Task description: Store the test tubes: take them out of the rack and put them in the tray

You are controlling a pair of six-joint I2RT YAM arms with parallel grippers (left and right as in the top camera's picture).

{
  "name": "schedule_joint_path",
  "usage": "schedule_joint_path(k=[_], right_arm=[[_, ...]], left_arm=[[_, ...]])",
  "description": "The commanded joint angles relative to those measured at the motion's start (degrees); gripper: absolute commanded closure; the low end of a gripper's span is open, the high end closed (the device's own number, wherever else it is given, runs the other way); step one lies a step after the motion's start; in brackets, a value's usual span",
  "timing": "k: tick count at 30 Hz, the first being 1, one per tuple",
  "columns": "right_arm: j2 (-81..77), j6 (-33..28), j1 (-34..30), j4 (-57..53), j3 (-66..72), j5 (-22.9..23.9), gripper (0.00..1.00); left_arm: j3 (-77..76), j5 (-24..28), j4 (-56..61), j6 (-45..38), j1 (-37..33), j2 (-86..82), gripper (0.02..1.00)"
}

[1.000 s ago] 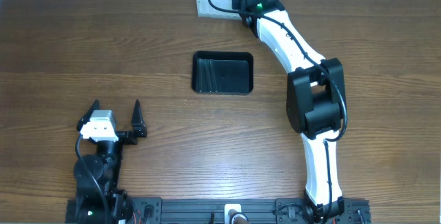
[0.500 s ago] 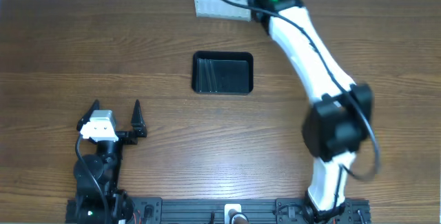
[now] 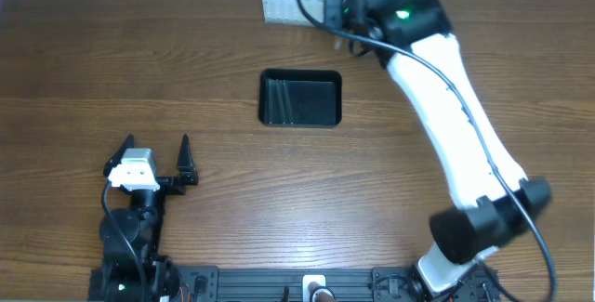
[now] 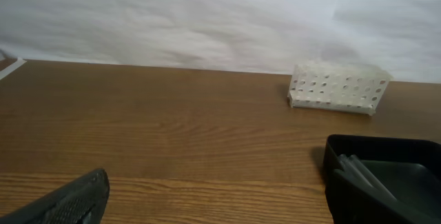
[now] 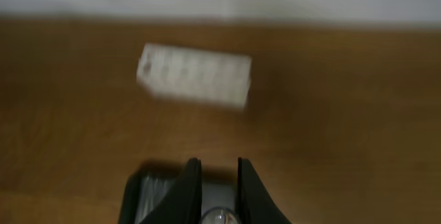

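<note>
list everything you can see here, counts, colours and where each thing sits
table: one, brown wood, under everything
rack: one, white, at the table's far side
tray: one, black, mid-table
test tubes: a few, clear, lying in the tray; exact count unclear
held tube: one, clear, gripped in the right end effector
left end effector: one, black, open, near its base
right end effector: one, black, raised by the tray, rack beyond

Brown wooden table (image 3: 93, 60) meets plain white wall (image 4: 172, 17).
</note>
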State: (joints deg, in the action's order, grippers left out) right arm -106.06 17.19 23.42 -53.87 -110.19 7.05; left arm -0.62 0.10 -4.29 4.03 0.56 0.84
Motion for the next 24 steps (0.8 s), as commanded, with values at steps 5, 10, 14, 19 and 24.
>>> schedule_joint_path(k=[5, 10, 14, 19, 24], right_arm=[[-14.16, 5.11, 1.18, -1.92, 1.55, -8.50, 0.923], [-19.04, 5.88, 1.25, -2.14, 1.55, -8.52, 0.917], [-20.48, 6.23, 1.51, -2.56, 1.57, -8.50, 0.915], [-20.72, 8.02, 2.23, -2.71, 2.14, -7.67, 0.915], [-20.72, 9.70, 2.78, -2.16, 4.17, -7.19, 0.897]], left_arm=[[0.28, 0.76, -0.07, -0.81, -0.35, -0.46, 0.020], [0.28, 0.76, -0.07, -0.83, -0.35, -0.46, 0.018], [0.28, 0.76, -0.07, -0.83, -0.35, -0.46, 0.018], [0.28, 0.74, -0.07, -0.83, -0.35, -0.46, 0.018], [0.28, 0.76, -0.07, -0.83, -0.35, -0.46, 0.018]])
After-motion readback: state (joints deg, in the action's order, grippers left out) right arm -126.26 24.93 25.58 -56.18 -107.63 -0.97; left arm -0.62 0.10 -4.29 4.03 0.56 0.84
